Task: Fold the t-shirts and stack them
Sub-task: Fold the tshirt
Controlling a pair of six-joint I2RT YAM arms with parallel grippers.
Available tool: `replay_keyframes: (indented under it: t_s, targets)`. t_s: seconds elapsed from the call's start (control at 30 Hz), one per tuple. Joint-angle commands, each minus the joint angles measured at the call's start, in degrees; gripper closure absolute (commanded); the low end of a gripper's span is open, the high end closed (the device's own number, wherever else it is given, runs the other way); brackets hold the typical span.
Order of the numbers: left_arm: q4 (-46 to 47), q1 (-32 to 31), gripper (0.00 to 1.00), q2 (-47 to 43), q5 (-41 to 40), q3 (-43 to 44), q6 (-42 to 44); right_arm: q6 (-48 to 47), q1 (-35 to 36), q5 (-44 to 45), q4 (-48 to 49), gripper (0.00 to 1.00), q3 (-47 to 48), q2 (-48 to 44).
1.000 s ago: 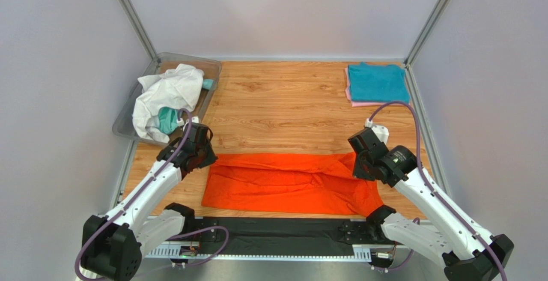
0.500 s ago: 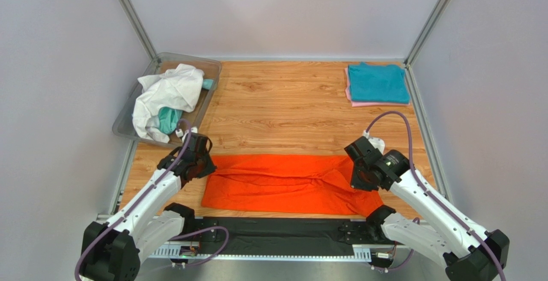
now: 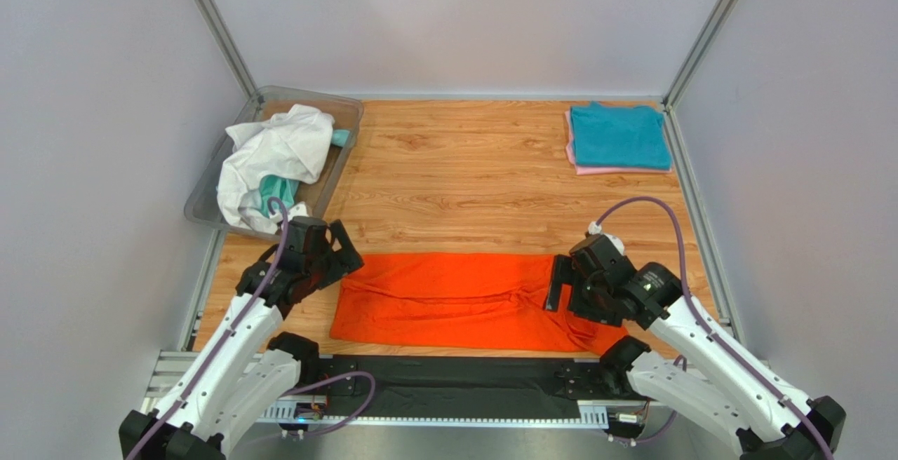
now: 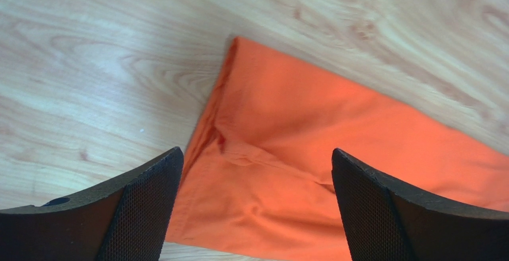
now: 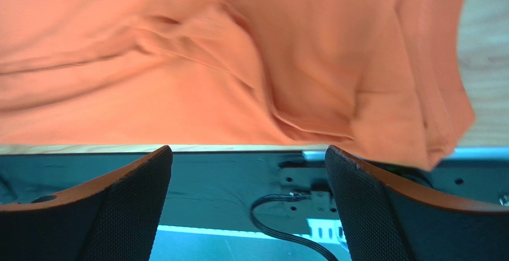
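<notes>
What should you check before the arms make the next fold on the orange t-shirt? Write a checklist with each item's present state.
1. Left gripper open, holding nothing: ok.
2. Right gripper open, holding nothing: ok.
3. Orange t-shirt lying as one long band on the table: ok.
4. Band smooth and fully on the table: not ok; right end creased, overhanging the near edge.
5. Teal t-shirt folded flat on pink t-shirt: ok.
6. Number of shirts under the white t-shirt in the bin: cannot tell.

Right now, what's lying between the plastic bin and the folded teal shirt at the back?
Nothing: only bare wooden table runs between the bin and the teal shirt, as the top view shows.
</notes>
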Motion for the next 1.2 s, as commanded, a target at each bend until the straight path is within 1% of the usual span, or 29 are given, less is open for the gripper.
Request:
replay_keyframes:
  t_s: [0.0, 0.07, 0.1, 0.13, 0.2, 0.23, 0.3, 0.4, 0.43, 0.47, 0.6, 0.77, 0.93, 1.1, 1.17]
  targets:
    - [1.4, -0.2, 0.0, 1.1, 4.1, 4.0, 0.7, -5.6, 0.3, -1.9, 7.3, 0.0, 4.8, 1.4]
    - [4.8, -0.2, 0.0, 3.3, 6.4, 4.3, 1.3, -7.1, 0.1, -0.5, 10.4, 0.0, 6.0, 4.9]
    - [6.3, -0.4, 0.0, 4.3, 9.3, 4.4, 1.4, -8.5, -0.1, 0.0, 11.5, 0.0, 6.6, 6.3]
    - [7.9, -0.7, 0.0, 6.1, 10.1, 4.4, 1.6, -9.3, -0.2, 0.6, 13.2, 0.0, 7.7, 9.6]
    - [12.1, -2.4, 0.0, 8.4, 12.1, 4.3, 1.6, -10.7, -1.7, 2.5, 14.7, 0.0, 8.4, 12.9]
    - [14.0, -3.1, 0.0, 11.1, 12.5, 4.5, 1.5, -11.9, -2.5, 2.8, 16.0, 0.0, 8.6, 16.3]
    - [15.6, -5.5, 0.0, 13.9, 13.1, 5.0, 1.3, -12.9, -5.5, 1.7, 18.3, 0.0, 8.1, 18.9]
    - [19.4, -6.9, 0.0, 20.7, 15.9, 4.5, 1.1, -13.5, -7.9, -3.4, 23.3, 0.0, 5.9, 23.8]
    - [20.6, -6.9, 0.0, 21.9, 16.6, 4.2, 0.9, -13.9, -7.9, -4.6, 25.4, 0.0, 5.4, 24.6]
    - [21.1, -6.9, 0.0, 22.9, 16.8, 3.4, 0.8, -14.1, -7.9, -7.9, 26.3, 0.0, 4.2, 25.2]
    - [22.6, -6.9, 0.0, 26.3, 17.9, 1.1, 0.4, -14.7, -8.0, -13.7, 30.5, 0.0, 1.0, 27.9]
    - [21.6, -6.8, 0.0, 25.6, 16.6, -2.4, 0.3, -15.0, -7.9, -18.2, 31.5, 0.0, -1.9, 27.0]
    - [18.7, -5.8, 0.0, 22.3, 13.2, -4.7, 0.2, -14.3, -7.3, -24.0, 29.8, 0.0, -4.4, 22.4]
    - [18.3, -4.0, 0.0, 18.4, 12.5, -8.1, 0.2, -12.1, -3.4, -26.7, 28.8, 0.0, -6.2, 16.8]
    - [17.9, -3.7, 0.0, 17.7, 12.0, -8.5, 0.1, -11.7, -2.3, -28.4, 29.0, 0.0, -6.7, 16.0]
